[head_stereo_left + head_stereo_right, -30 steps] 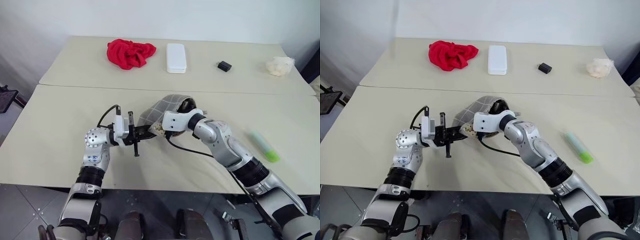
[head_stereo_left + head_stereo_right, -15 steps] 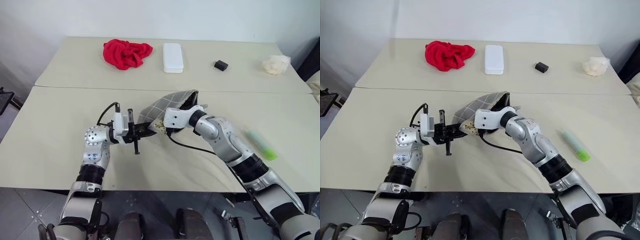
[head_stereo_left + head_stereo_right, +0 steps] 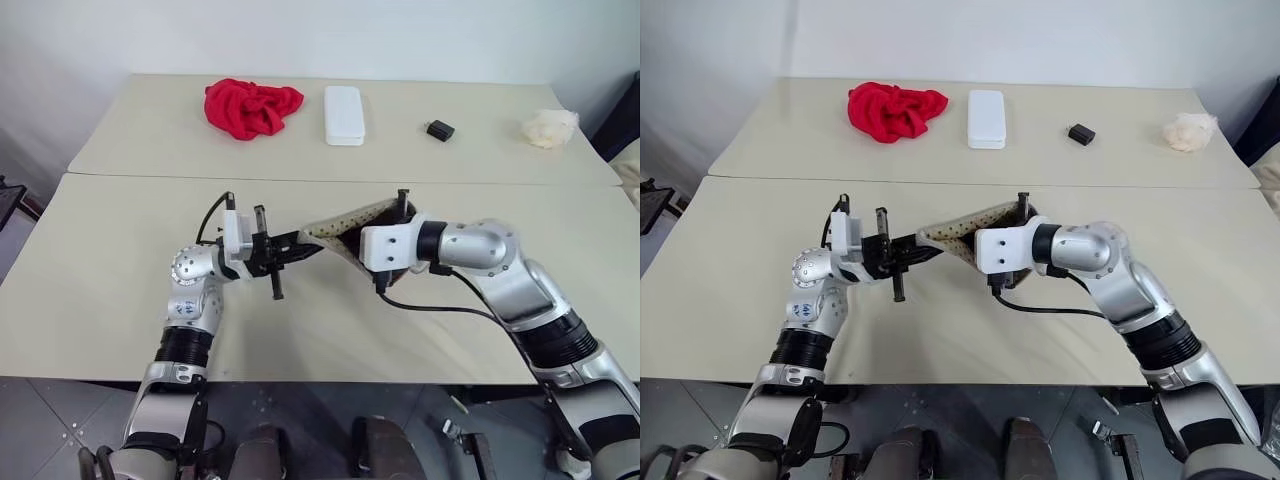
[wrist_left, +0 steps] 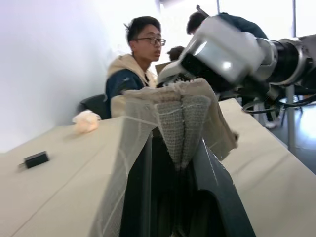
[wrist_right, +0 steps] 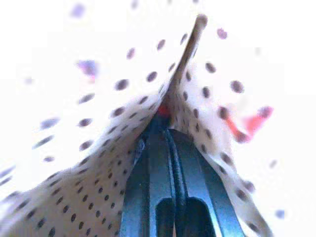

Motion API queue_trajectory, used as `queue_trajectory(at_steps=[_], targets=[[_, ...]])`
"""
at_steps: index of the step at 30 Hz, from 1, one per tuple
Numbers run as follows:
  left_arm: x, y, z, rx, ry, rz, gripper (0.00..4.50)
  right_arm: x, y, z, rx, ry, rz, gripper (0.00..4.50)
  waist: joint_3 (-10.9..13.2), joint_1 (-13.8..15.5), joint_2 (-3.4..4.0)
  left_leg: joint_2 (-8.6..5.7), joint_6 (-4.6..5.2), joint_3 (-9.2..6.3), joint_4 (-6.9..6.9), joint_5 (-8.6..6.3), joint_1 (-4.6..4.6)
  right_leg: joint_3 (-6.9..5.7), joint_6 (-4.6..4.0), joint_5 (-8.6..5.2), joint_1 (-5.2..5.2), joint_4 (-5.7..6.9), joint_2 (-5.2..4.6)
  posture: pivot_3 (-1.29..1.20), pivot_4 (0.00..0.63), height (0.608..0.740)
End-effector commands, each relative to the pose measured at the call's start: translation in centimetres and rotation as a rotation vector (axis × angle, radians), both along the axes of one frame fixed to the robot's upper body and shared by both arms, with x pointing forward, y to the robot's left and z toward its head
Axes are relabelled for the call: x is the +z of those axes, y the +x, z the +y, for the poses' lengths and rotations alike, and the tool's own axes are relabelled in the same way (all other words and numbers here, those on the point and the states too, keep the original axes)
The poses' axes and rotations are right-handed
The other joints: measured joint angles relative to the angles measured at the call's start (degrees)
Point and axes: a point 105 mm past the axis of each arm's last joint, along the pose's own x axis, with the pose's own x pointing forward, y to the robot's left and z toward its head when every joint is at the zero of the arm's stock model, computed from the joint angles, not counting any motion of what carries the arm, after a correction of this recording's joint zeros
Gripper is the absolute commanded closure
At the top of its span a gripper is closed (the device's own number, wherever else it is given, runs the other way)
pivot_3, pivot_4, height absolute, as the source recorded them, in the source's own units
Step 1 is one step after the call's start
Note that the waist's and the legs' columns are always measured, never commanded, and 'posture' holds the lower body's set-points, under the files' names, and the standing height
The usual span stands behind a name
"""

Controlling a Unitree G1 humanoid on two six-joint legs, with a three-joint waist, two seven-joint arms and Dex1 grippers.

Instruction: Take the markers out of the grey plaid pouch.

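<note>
Grey plaid pouch [image 3: 350, 222] hangs stretched between the two arms above the near worktop [image 3: 100, 300], its spotted lining turned to the camera. Left hand [image 3: 298, 248] is clenched on one corner of the fabric; the left wrist view shows the cloth pinched tight between its fingers [image 4: 217, 192]. Right hand [image 5: 169, 118] is inside the pouch, dotted lining bunched around its closed fingers, with a glimpse of red just past the tips that may be the red-pink marker, though I cannot tell for sure. No marker lies clear on the worktop in the head views.

Judging by this, the step in hand is reaching inside the pouch with the right hand to get a marker; a green-ended one is already out, now hidden behind the right arm. The next move likely calls for the left hand to keep its hold while the right draws back out of the pouch with whatever it grips. The risk is fabric being pinched together with a marker, or the pouch slipping from one corner.

Farther back sit a red cloth [image 3: 252, 106], a white case [image 3: 343, 100], a small black block [image 3: 439, 129] and a crumpled pale wad [image 3: 549, 127]
</note>
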Motion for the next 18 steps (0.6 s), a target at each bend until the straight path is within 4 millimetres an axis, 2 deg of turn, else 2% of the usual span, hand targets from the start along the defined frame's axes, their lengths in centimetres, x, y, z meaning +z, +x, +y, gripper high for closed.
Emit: queue_trajectory(at_steps=[1, 5, 8, 13, 16, 18], targets=[[1.1, -0.6, 0.4, 0.0, -0.024, -0.05, 4.5, 1.7, -1.6, -0.1, 0.087, 0.057, 0.006, 4.47, 0.0, 0.08, 0.0, 0.0, 0.0, 0.01, 0.01, 0.0, 0.0, 0.0, 0.0, 0.0, 0.0, 0.0, -0.01, 0.0, 0.15, 0.74], [0.2, -0.9, 0.7, 0.003, 0.01, -0.044, 4.5, 2.2, -2.8, -1.0, 0.13, 0.087, 0.08, 4.47, 0.0, 0.47, 0.0, 0.0, 0.0, 0.0, 0.04, 0.0, 0.0, 0.0, 0.0, 0.0, 0.02, 0.0, -0.01, 0.0, 0.15, 0.74], [-0.8, -1.5, 0.9, -0.005, 0.055, -0.05, 4.5, 2.4, -3.1, -2.0, 0.113, 0.096, 0.111, 4.47, 0.0, 0.76, 0.0, 0.0, 0.0, 0.01, 0.04, 0.0, 0.01, 0.0, 0.0, 0.0, 0.02, 0.01, -0.01, 0.0, 0.15, 0.74], [-1.2, -1.9, 0.9, 0.005, 0.047, -0.056, 4.5, 3.0, -3.4, -2.4, 0.093, 0.122, 0.131, 4.47, 0.0, 1.31, 0.0, 0.0, 0.0, 0.02, 0.06, 0.0, 0.02, 0.01, 0.0, 0.0, 0.01, 0.01, -0.01, 0.0, 0.15, 0.74], [-1.6, -2.3, 0.7, 0.002, 0.044, -0.056, 4.5, 2.6, -3.9, -2.3, 0.086, 0.112, 0.174, 4.47, 0.0, 1.49, 0.0, 0.0, 0.0, 0.01, 0.07, 0.0, 0.02, 0.0, 0.0, 0.0, 0.02, 0.02, -0.01, 0.0, 0.15, 0.74], [-2.0, -2.8, 0.3, -0.004, 0.04, -0.053, 4.5, 1.6, -4.0, -2.4, 0.047, 0.092, 0.246, 4.47, 0.0, 1.58, 0.0, -0.01, 0.0, 0.0, 0.08, 0.0, 0.02, 0.0, 0.0, 0.0, 0.04, 0.01, -0.01, 0.0, 0.15, 0.74]])
